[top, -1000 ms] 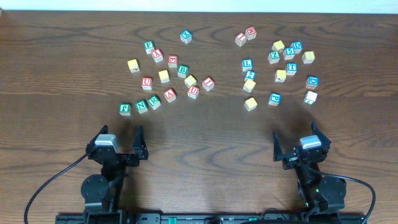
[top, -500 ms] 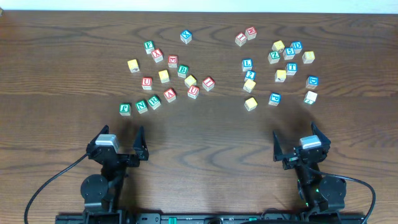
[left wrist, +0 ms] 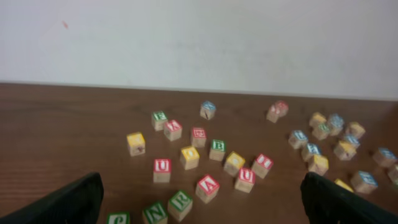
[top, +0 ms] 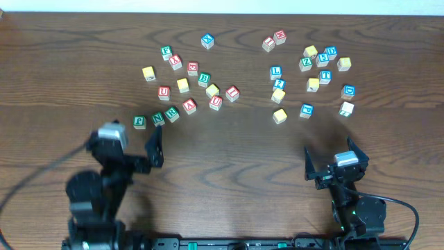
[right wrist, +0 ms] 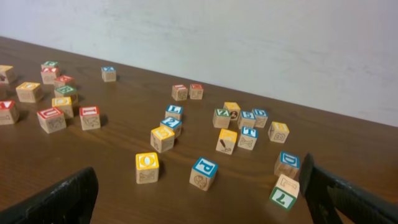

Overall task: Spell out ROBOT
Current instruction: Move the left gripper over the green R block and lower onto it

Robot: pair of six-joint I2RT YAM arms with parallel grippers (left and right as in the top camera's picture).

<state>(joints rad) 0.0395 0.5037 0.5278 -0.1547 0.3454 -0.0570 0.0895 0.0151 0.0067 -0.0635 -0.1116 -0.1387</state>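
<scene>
change: your left gripper has swung forward, jaws spread, empty, high above the table, well short of the cubes.
right gripper: parked, jaws spread, empty.
meaning: r pick likely starting; green b cube and blue t cube lie scattered.

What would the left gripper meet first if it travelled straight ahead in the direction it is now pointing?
Probably no cube, as the open left gripper is high above the table and points out over them; depth is unclear, so this is tentative.
</scene>
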